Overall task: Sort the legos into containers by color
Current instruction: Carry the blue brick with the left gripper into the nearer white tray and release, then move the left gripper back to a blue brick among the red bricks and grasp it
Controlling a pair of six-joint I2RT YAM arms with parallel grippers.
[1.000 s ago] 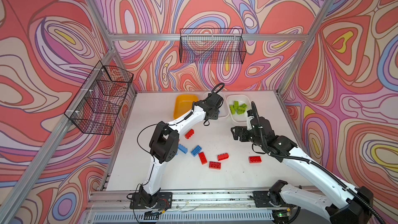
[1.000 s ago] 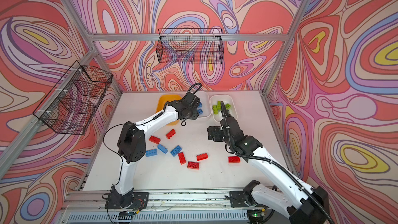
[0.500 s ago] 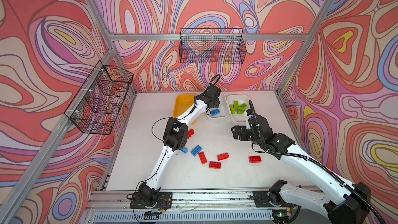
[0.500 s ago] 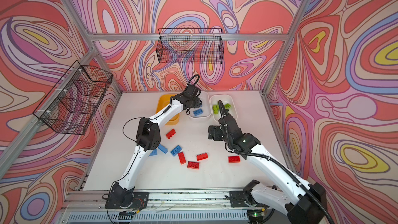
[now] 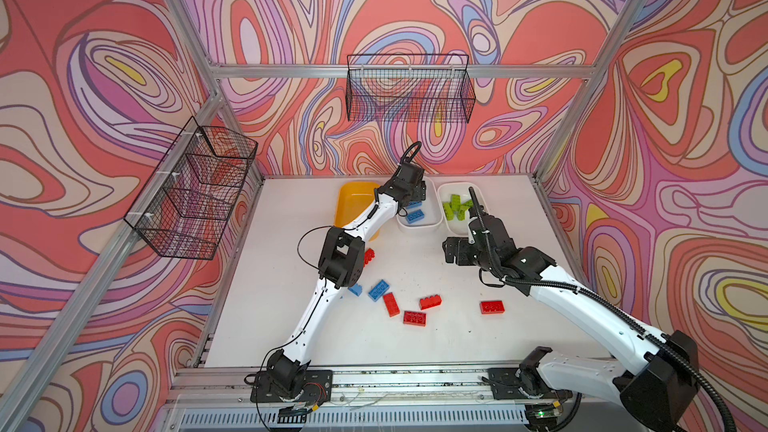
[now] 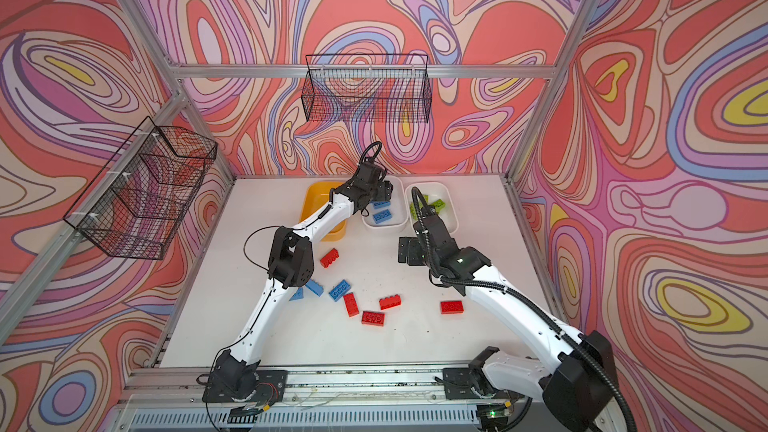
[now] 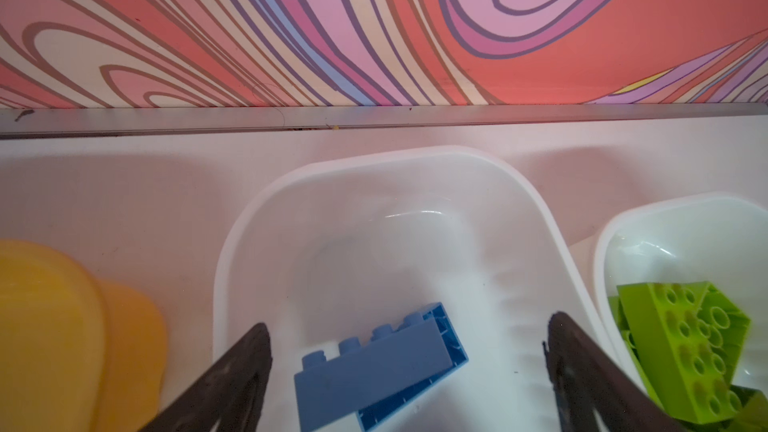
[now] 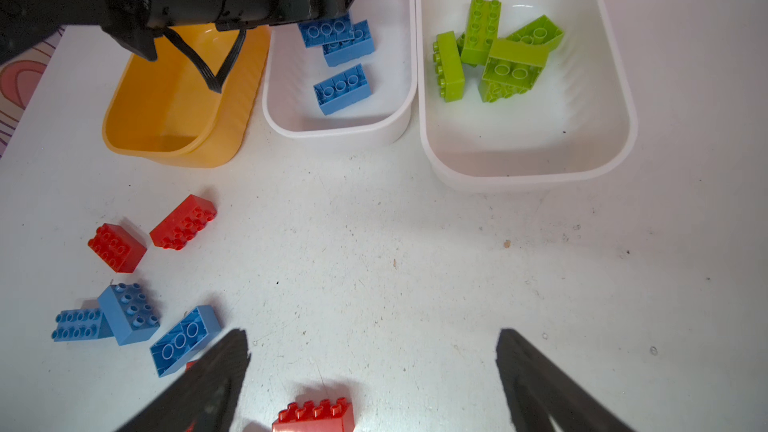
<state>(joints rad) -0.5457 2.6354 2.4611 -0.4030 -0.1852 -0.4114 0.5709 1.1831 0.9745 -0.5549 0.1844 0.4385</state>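
My left gripper (image 5: 412,198) (image 7: 407,322) hangs open over the middle white tub (image 5: 432,224) (image 7: 257,222). A blue brick (image 7: 374,371) lies loose in that tub between the fingers, beside other blue bricks (image 8: 341,88). The yellow-orange tub (image 5: 353,197) (image 8: 166,118) to its left looks bare. Several lime green bricks (image 5: 455,207) (image 8: 494,51) fill the right white tub (image 8: 528,168). My right gripper (image 5: 451,249) (image 8: 372,334) is open above bare table, holding nothing. Red bricks (image 5: 414,317) (image 8: 183,222) and blue bricks (image 5: 379,289) (image 8: 129,313) lie scattered on the table's front half.
Black wire baskets hang on the back wall (image 5: 409,89) and the left wall (image 5: 195,193). The left arm's elbow (image 5: 340,257) stands over the loose bricks at the left. One red brick (image 5: 492,306) lies apart near the right arm.
The left gripper has reached over the middle white tub and opened, and the blue brick now lies in the tub. The right arm has barely moved.
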